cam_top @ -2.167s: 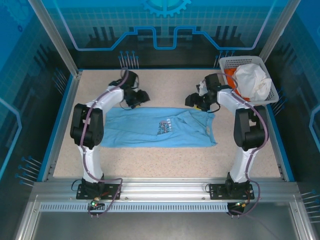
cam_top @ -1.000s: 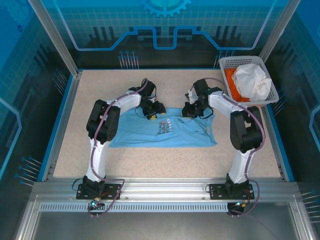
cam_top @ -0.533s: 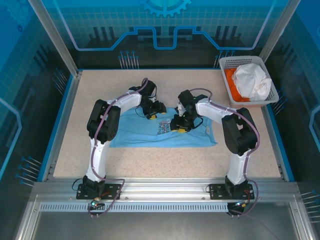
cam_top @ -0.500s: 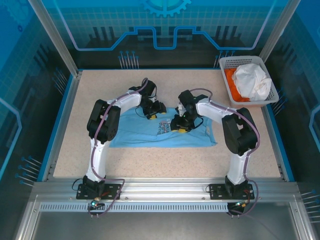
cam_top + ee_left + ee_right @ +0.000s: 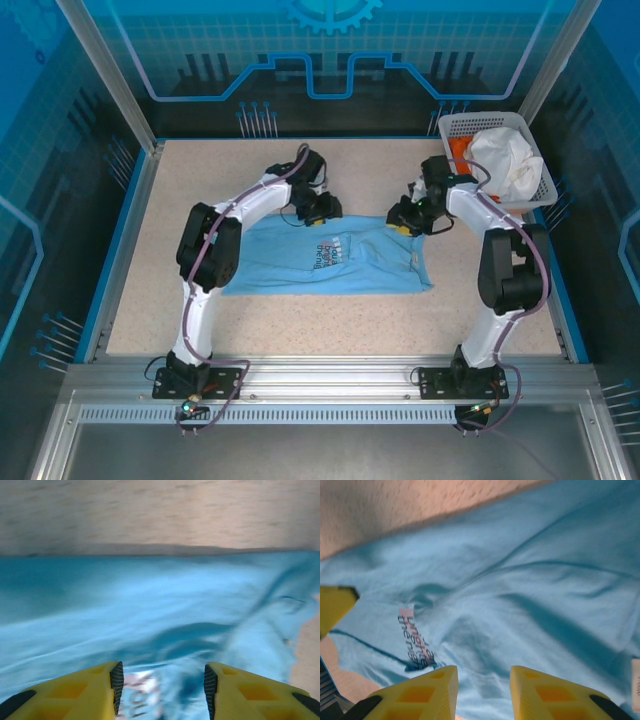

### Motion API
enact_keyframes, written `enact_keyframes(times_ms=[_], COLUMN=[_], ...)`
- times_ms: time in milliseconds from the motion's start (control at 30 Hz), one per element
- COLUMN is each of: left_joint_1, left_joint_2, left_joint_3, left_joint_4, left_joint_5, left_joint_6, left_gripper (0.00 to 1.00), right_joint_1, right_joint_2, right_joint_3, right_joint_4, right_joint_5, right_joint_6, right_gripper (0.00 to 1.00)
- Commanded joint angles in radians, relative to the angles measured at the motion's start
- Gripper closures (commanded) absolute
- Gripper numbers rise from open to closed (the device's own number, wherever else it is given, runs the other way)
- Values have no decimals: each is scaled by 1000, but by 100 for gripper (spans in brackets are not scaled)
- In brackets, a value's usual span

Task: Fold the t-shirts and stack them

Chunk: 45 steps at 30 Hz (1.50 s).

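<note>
Left end effector [image 5: 325, 209] and right end effector [image 5: 406, 222] hover part open, empty, above the light blue t-shirt [image 5: 290, 266]; next, pinch its top edge to fold.

White arm links [image 5: 250, 203] with black joints [image 5: 205, 245], looping grey-purple cables [image 5: 546, 263], yellow end effector fingers [image 5: 75, 690], black pads [image 5: 116, 682].

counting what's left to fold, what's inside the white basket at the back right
A crumpled white shirt lies on top in the basket, with an orange one showing at its left side. Whatever lies beneath them is covered.
</note>
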State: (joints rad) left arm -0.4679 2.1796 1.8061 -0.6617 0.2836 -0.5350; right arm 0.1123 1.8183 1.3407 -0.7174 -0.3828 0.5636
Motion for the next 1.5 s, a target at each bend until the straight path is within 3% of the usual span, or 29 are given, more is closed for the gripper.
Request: enact_keyframes(times_ms=[0,200,433,733,933,1067,1200,1467], left_joint_1=[-61,-131,-155,-150,-129,-73,36,272], left_joint_2=[32,125,197,118,27,-57,-160,-205], left_joint_3=[90,156,127,-30,-33,-65,-176,-345], left_joint_4=[-39,-8,-64,-71,-36,-20,12,-19], left_joint_5=[71,150,83,12,5,-52,-135,-253], left_joint_6=[33,20,32,77,75,39,-5,-13], left_gripper=[52,52,53,52,40,34,33,38], right_joint_1=[-21,-28,-46,-68,-68,-67,-66,-54], right_joint_2=[54,202,337,461,526,559,602,741], right_joint_3=[49,186,279,410,489,538,614,871], right_joint_4=[2,-72,-115,-152,-163,-166,-180,-239], right_joint_5=[-19,87,178,203,189,180,174,134], right_joint_6=[35,0,-6,1,14,19,24,112], right_gripper=[68,77,79,78,77,76,74,72])
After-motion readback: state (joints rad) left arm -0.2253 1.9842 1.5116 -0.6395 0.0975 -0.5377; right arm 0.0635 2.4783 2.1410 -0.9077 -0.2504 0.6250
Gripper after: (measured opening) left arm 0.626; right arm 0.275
